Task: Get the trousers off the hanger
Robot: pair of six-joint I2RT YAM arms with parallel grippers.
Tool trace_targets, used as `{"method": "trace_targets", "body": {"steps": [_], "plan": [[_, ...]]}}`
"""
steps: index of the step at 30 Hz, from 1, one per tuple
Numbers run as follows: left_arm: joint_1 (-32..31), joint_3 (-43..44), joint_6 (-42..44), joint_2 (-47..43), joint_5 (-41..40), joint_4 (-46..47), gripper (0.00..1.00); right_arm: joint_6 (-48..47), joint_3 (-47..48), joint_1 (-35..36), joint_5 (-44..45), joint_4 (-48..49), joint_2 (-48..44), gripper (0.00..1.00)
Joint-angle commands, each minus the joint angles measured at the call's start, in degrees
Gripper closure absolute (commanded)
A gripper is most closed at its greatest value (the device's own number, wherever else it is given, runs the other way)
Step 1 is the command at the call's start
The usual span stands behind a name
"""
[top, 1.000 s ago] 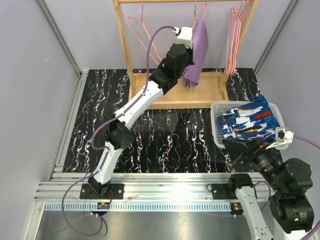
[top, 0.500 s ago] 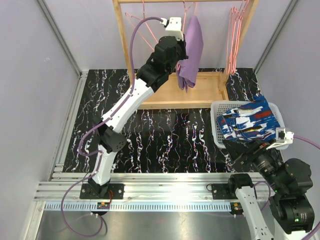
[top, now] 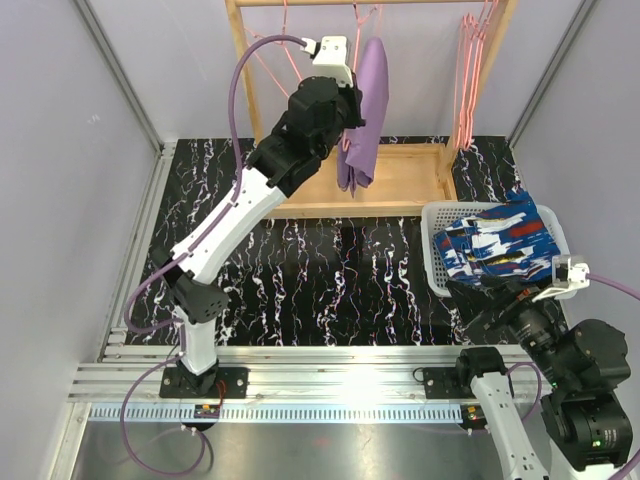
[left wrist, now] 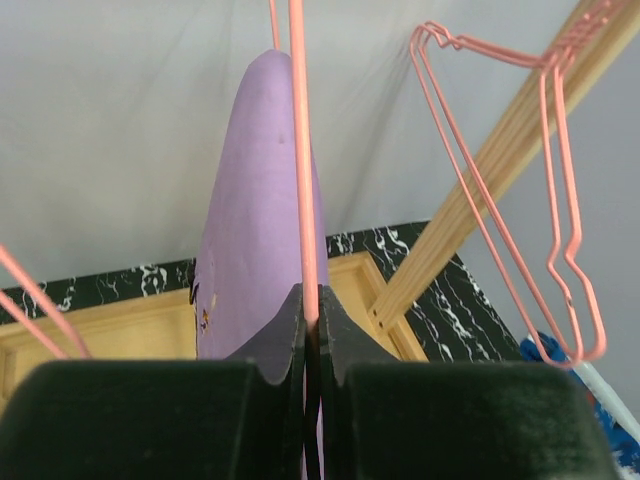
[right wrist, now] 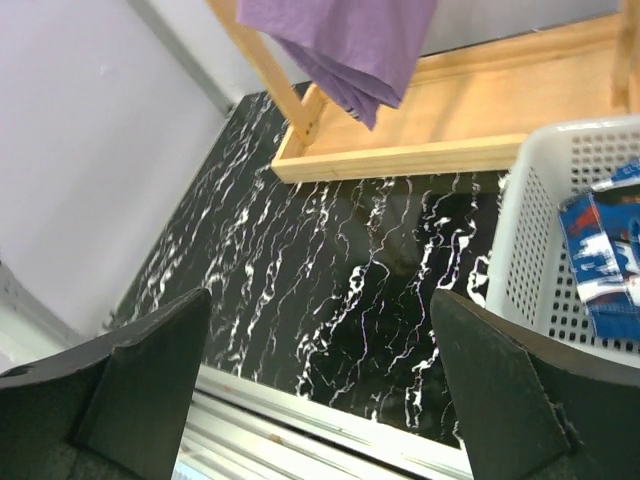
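One lilac trousers (left wrist: 255,220) behind left claw (left wrist: 310,330) pinching hanger (left wrist: 298,150)

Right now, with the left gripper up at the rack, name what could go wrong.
1. The left gripper is shut on the pink hanger wire, not clearly on the lilac trousers; pulling may lift the hanger off.
2. An empty hanger hangs close by and could snag.
3. Freed cloth may drop onto the rack's wooden base, short of the basket.
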Motion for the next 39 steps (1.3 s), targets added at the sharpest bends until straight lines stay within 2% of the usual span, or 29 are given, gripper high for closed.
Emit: {"method": "trace_targets", "body": {"steps": [1,6,10,13,17,24,29,33,36,39], "plan": [[-2.0,-1.6,-1.1,-8.3,-2.5,8.8,1.00,-9.4,1.7,3.0,-5.8,3.9,3.0,0.01],[-5.6,-7.0,-1.7,-15.0,-5.7,8.1,1.00,-12.1,4.2,7.5,-4.5,3.6,10.0,0.00],[-9.4,-11.9,-2.4,-19.9,-10.0,8.4,1.00,-8.1,2.9,9.0,-13.3,9.9,15.9,0.01],[-12.9,-15.6,-3.0,-23.4,-16.8,8.7,1.00,-4.2,2.1,9.2,-17.8,16.6,19.7,0.01],[-15.8,-19.1,-8.3,-26.4,-21.7,5.4,1.00,-3.7,3.6,10.4,-17.3,19.5,25.7,0.01],[-18.2,-19.2,-15.9,-27.8,-26.1,-1.7,1.00,-13.5,8.5,17.0,-8.8,17.0,31.5,0.00],[-18.2,-14.5,-17.8,-24.9,-26.2,-6.6,1.00,-21.0,10.4,24.5,-2.9,15.2,32.8,0.01],[-18.1,-10.9,-19.0,-22.1,-26.3,-9.6,1.00,-27.6,12.6,30.2,7.4,13.7,36.1,0.00],[-18.2,-7.6,-19.8,-19.6,-26.0,-11.4,1.00,-29.1,12.1,32.3,10.5,17.7,37.4,0.01],[-18.1,-6.7,-20.6,-18.5,-25.4,-11.7,1.00,-28.5,8.8,33.3,8.6,24.4,35.9,0.01]]}}
